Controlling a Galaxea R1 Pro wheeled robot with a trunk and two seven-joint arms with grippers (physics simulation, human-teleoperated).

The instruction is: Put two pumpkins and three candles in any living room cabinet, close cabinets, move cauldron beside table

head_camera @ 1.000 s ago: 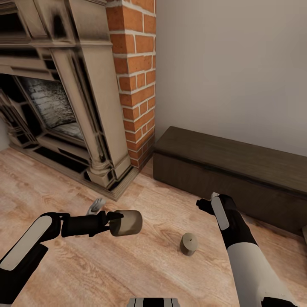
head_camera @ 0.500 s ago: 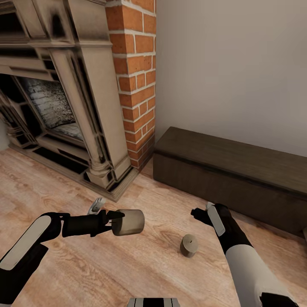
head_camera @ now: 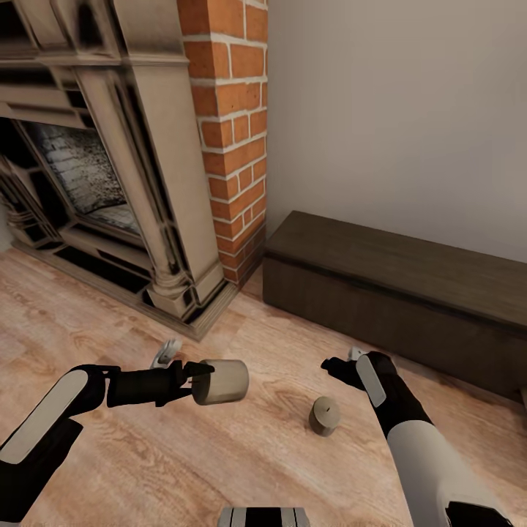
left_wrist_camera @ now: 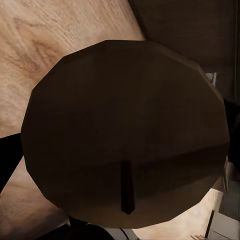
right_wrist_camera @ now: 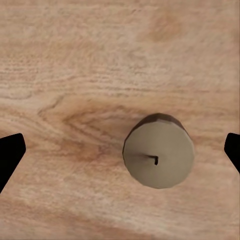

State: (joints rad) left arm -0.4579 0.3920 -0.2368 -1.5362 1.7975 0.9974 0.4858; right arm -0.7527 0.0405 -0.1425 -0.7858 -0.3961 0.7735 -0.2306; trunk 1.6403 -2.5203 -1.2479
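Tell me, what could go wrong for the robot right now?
The right gripper hangs open above the small candle on the floor, which sits off-centre between the jaws, so a grab might knock it over. The left gripper already holds a big candle sideways; it might slip. The cabinet looks closed, with both arms busy.

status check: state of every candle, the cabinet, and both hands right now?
Held candle: gripped in left hand, lying sideways, off the floor.
Floor candle: upright on the wood floor, free.
Cabinet: closed.
Right hand: open, empty, above the floor candle.
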